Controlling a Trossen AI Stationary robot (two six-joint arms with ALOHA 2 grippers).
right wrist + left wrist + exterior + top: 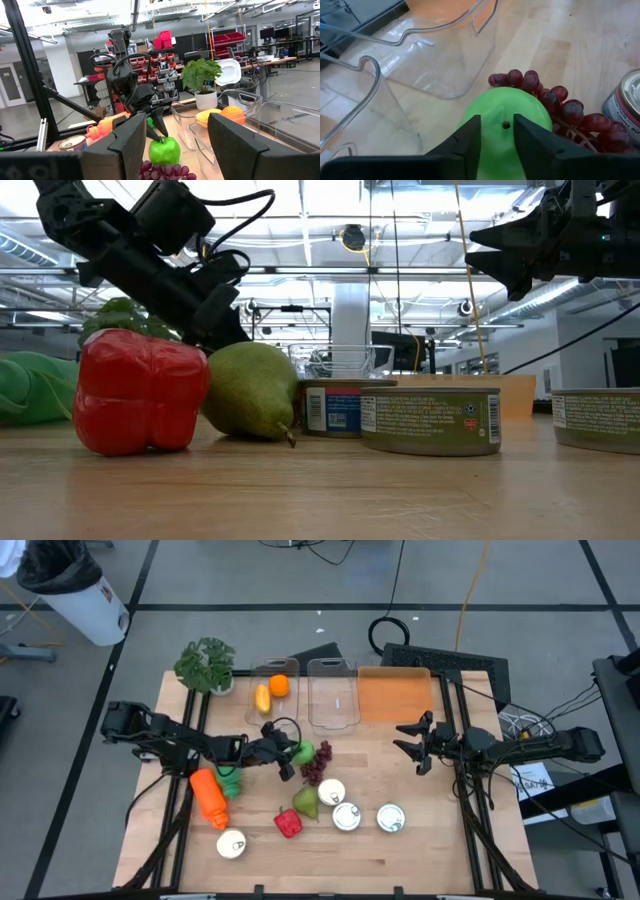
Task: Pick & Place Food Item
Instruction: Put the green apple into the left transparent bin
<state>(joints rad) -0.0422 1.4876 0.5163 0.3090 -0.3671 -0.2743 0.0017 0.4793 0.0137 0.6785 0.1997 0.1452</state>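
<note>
Nearest the low camera: a red bell pepper (140, 392) standing on the bench (420, 840), with a green pear (250, 390) just behind and beside it.

Left portion of the bench: a potted plant (206, 665) at the far corner; an orange bottle with a green item beside it lies toward the near edge, a can (231, 844) beyond its tip. The left gripper (288, 754) is low over the bench at a green apple (505, 125) — its jaws sit on either side of the apple's top and are closing on it; firm contact cannot be confirmed. The apple rests on the bench, touching a bunch of dark red grapes (317, 762), just in front of the clear containers.

Centre: a clear container (274, 685) holding an orange (279, 685) and a yellow fruit (262, 698); beside it a second clear container (332, 695); next, an orange-tinted tray (396, 693). Nearer the front edge, three cans — one (331, 792) by the pear, one (347, 817) just in front, one (391, 818) farther along.

Right portion: the right gripper (415, 744) hovers above the bench, well apart from the food, jaws apart and holding nothing
</note>
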